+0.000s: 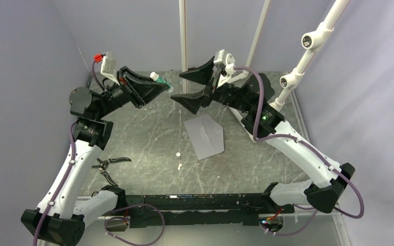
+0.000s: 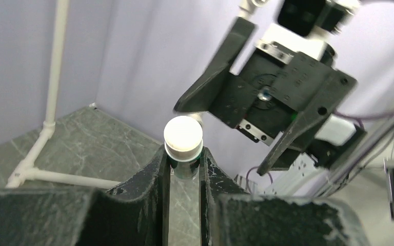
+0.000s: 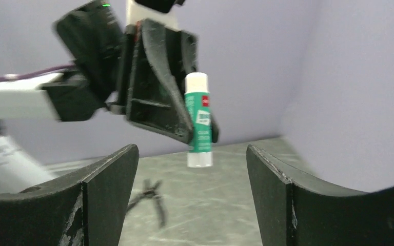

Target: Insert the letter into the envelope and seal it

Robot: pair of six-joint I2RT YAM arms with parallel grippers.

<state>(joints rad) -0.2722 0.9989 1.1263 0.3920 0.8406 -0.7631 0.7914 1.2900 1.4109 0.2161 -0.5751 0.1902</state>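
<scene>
Far L: dark pliers-like tool (image 1: 110, 164) lies on the table (image 1: 149, 133) next to the L arm, well apart from the paper.

The left gripper (image 1: 160, 86) is up in the air at the back, clamped on a green/white glue stick (image 1: 155, 77). The wrist view shows the stick pinched near the fingertips with its white end poking out. The stick is rigid, smooth plastic, so the grip looks OK.

Mid table: two small white bits (image 1: 177, 154) sit just L of the envelope (image 1: 205, 136).

The envelope lies flat, centre-R, below and between both grippers, with its pointed flap toward the R arm. Can't tell if the flap is glued.

No tan letter shows in any view. Prob. already inside, can't confirm.

The right gripper (image 1: 177, 86) has its jaws wide apart and holds nothing. It faces the stick, close but not touching.

Handling, my read:
- Envelope is thin, light and floppy, and will skate on the slick stone-look top.
- Pin the body w/ one finger and work the flap from its edge; don't pinch mid-sheet.

Room:
- Bare table L of and in front of the envelope is good for approach.
- Walls (image 1: 25, 61) are close on L, back and R.
- White poles (image 1: 183, 36) at the back are near both wrists, so keep moves low and inward.
</scene>
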